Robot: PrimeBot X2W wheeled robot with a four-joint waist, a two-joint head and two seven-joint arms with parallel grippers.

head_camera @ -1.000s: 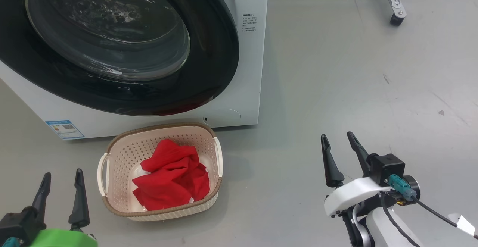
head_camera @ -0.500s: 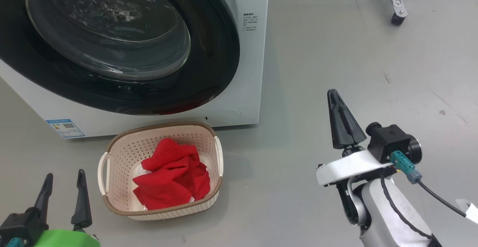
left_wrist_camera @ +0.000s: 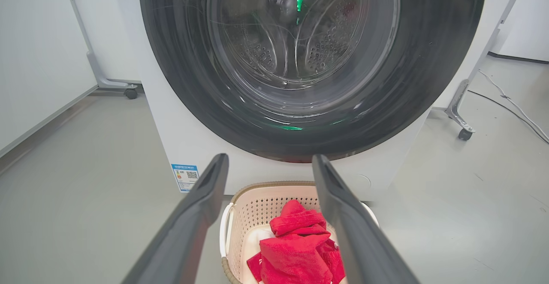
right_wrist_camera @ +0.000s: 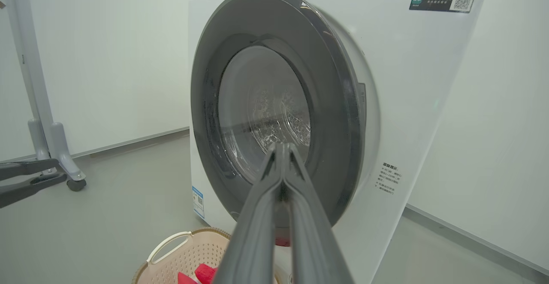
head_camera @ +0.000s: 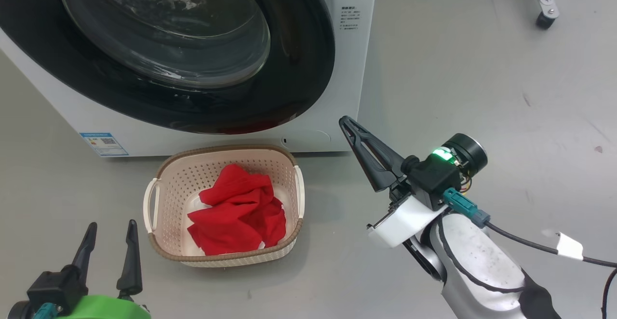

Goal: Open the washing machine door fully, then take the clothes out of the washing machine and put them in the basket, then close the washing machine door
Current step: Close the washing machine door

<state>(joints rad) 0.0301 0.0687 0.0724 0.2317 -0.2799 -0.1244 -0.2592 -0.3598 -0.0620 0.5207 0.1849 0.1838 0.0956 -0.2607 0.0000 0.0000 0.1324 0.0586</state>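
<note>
On grey floor, just before big white washing machine (head_camera: 348, 68), small cream perforated plastic basket (head_camera: 169, 198) holds bright red fabric clothes (head_camera: 238, 215). Round glossy black washing machine door (head_camera: 301, 68) looms above basket. My right gripper (head_camera: 344, 120): fingers pressed together, empty, tip near machine's lower right corner. My left gripper (head_camera: 111, 224): fingers apart, empty, left of basket.

Washing machine (head_camera: 348, 80) white, small blue sticker (head_camera: 104, 144) low on front. Door (head_camera: 168, 44) glossy black ring, clear glass centre. Basket (head_camera: 177, 184) cream, dotted with holes, brown woven-look rim, white handles. Clothes (head_camera: 238, 210) bright red. Floor (head_camera: 482, 92) plain grey. Left fingers (head_camera: 131, 254) and right fingers (head_camera: 373, 157) black. Left wrist cover (head_camera: 106, 309) bright green; right forearm (head_camera: 477, 261) white, green light (head_camera: 442, 154), teal plug (head_camera: 460, 203).
</note>
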